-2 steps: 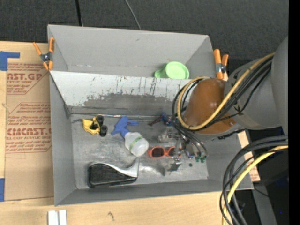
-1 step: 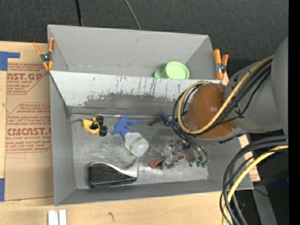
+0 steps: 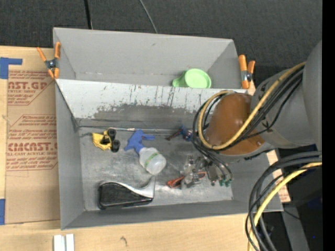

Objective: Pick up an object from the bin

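- The gripper (image 3: 198, 172) hangs low over the right part of the floor of the grey metal bin (image 3: 70, 156), below the arm's orange-brown wrist cover (image 3: 230, 124) and its looped cables.
- Whether the gripper is spread or pressed together I cannot tell; dark parts and wires crowd it, and nothing can be seen held in it.
- The nearest thing is a small red piece (image 3: 175, 182) on the floor, just beside the gripper on the view's left and slightly toward the near wall. Its long axis seems to run roughly left to right, tilted a little.
- Judged from this, a pick of that piece would call for a short shift leftward and toward the near wall before closing.
- Farther left, apart from the gripper, lies a clear plastic spray bottle with a blue trigger head (image 3: 148, 156), slanting from upper left to lower right.
- A black flat elongated thing (image 3: 121, 195) lies along the near wall, well apart.
- A small yellow-and-black toy (image 3: 104, 140) sits far left, and a green cup rests behind the back slope.
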`<action>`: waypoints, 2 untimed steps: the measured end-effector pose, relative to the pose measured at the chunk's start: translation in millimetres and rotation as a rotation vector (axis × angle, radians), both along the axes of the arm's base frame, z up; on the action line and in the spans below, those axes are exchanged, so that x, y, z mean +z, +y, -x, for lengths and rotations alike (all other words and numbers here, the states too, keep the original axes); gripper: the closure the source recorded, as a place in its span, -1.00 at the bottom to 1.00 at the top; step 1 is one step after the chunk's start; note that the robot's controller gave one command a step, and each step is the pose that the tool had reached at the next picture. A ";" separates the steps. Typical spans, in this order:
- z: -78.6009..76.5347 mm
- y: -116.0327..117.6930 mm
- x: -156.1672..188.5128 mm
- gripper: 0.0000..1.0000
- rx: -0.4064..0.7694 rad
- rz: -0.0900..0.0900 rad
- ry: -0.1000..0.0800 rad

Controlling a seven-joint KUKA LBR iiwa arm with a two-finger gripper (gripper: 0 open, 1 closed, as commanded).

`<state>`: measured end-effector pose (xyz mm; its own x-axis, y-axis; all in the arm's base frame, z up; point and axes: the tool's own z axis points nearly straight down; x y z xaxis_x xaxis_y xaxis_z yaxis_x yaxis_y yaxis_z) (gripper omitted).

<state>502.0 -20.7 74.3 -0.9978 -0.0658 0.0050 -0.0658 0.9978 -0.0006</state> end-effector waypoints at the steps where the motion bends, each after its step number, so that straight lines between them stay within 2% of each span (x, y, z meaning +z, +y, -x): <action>1: 1.2 0.1 2.4 1.00 0.000 0.000 0.005; 2: 3.4 0.8 17.0 1.00 0.001 -0.001 0.006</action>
